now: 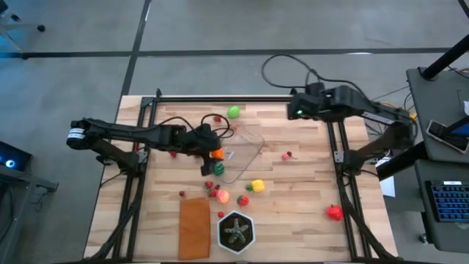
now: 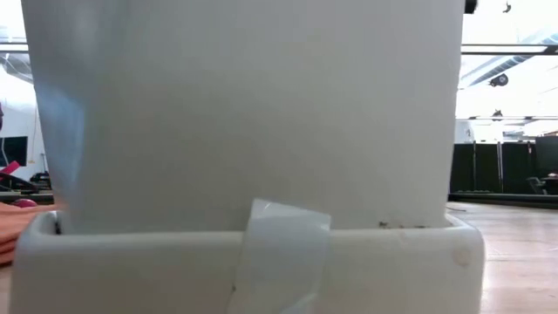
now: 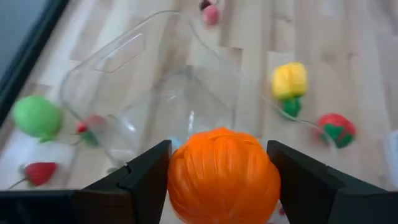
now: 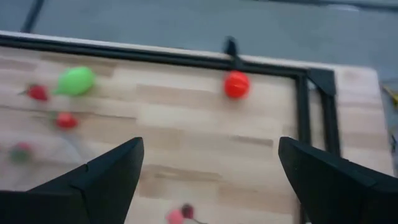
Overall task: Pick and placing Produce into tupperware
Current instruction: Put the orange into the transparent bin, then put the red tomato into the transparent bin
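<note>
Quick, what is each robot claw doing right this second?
Left gripper: closed on an orange pumpkin, at the edge of the clear container.
Right gripper: open, holding nothing, waiting at the table's far right corner.

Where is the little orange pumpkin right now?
The small ribbed orange toy pumpkin is clamped in the left tool, at the clear plastic rectangular container's left edge, mid-table in the high view.
</note>
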